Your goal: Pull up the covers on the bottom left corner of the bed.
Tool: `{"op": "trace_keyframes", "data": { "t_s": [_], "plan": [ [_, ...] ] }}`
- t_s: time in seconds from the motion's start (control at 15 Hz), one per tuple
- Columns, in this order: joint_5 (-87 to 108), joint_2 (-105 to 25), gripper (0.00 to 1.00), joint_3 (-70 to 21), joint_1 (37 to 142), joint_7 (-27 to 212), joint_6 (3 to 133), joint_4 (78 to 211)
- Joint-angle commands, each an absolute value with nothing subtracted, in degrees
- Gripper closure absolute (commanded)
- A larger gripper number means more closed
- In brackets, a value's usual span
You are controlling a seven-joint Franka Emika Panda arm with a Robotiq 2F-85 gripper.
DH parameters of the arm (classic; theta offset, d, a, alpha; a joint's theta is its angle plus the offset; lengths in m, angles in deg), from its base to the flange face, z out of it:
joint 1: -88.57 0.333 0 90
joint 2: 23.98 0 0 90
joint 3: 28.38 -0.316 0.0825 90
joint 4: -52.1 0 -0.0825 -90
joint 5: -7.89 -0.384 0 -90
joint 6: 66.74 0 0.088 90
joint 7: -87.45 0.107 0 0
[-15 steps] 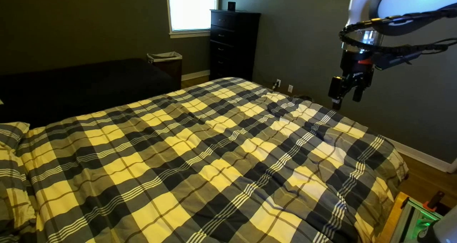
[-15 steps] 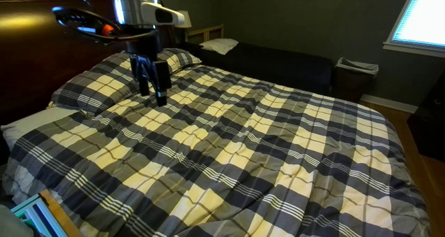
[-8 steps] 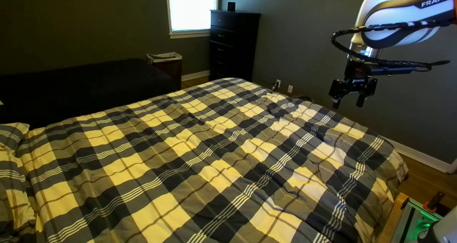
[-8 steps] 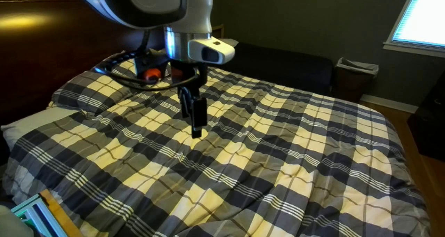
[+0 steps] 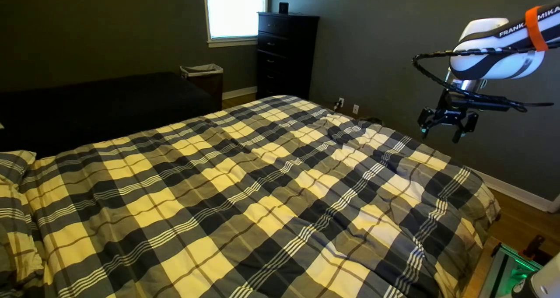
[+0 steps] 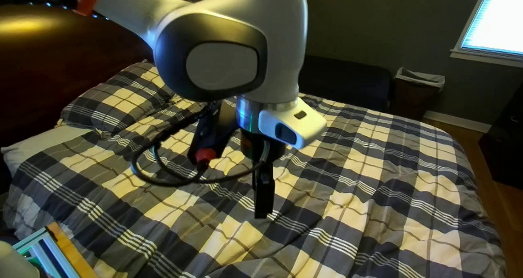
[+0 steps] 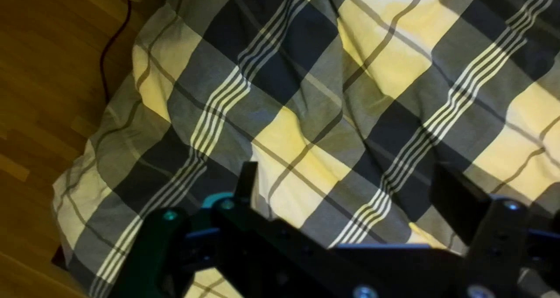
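The covers (image 5: 245, 175) are a plaid blanket in pale yellow, black and grey, spread with wrinkles over the whole bed in both exterior views (image 6: 347, 204). A strip of the bed's pale sheet (image 6: 45, 143) shows near the headboard. My gripper (image 5: 440, 137) is open and empty, pointing down above the covers; in an exterior view it hangs over their middle near part (image 6: 264, 212). In the wrist view, a gap lies between the fingers (image 7: 345, 175), with the covers (image 7: 297, 166) below and apart from them. The covers' edge hangs toward the floor at left there.
The robot's base mount (image 5: 492, 267) stands beside the bed, also at the lower left of an exterior view (image 6: 61, 249). Wood floor (image 7: 39, 92) with a dark cable (image 7: 105, 57) borders the covers. Pillows (image 6: 110, 102), a dark couch (image 5: 100, 110), a hamper and a dresser (image 5: 286, 53) stand around.
The arm has swung along the bed, away from the pillows, and come lower. The gripper has turned, so its spread fingers face an exterior view. The covers have not moved.
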State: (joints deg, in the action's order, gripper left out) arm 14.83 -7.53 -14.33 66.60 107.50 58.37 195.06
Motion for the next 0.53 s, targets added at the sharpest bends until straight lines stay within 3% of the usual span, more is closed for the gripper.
{"op": "trace_keyframes", "data": {
  "t_s": [0.0, 0.47],
  "plan": [
    [14.97, -12.20, 0.00, -11.10, 63.17, 110.99, 61.91, 195.38],
    [14.87, -12.88, 0.00, -9.79, 62.89, 109.96, 61.03, 195.13]
  ]
}}
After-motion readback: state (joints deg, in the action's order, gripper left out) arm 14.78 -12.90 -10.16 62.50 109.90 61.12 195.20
